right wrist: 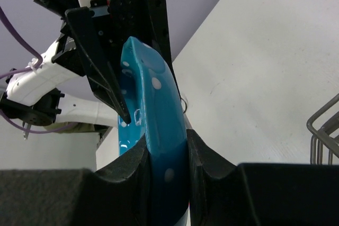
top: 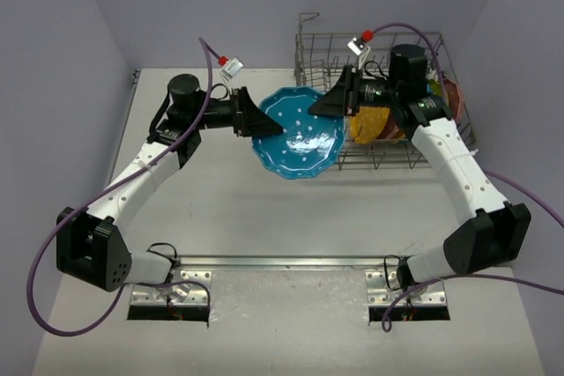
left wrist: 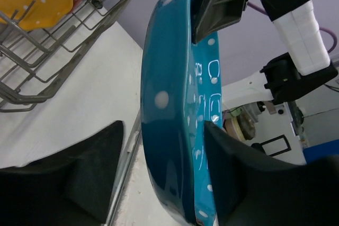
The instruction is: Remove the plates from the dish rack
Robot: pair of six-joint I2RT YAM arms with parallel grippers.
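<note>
teal plate (top: 300, 140) is held over the counter (top: 264, 217), just beside the dish rack (top: 379, 158). right jaws clamp its rim; left jaws straddle the opposite edge, spread open.

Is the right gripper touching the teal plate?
Touching. Right wrist view: the right gripper clamps the teal plate, both fingers flush against its faces, no gap.

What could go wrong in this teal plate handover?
1. The left gripper straddles the teal plate with one finger apart from it; if the right gripper releases first, the plate may drop.
2. Both grips sit on the glossy rim only, so it could slip or twist.
3. Closing the left fingers may push the plate against the right's clamp.
</note>
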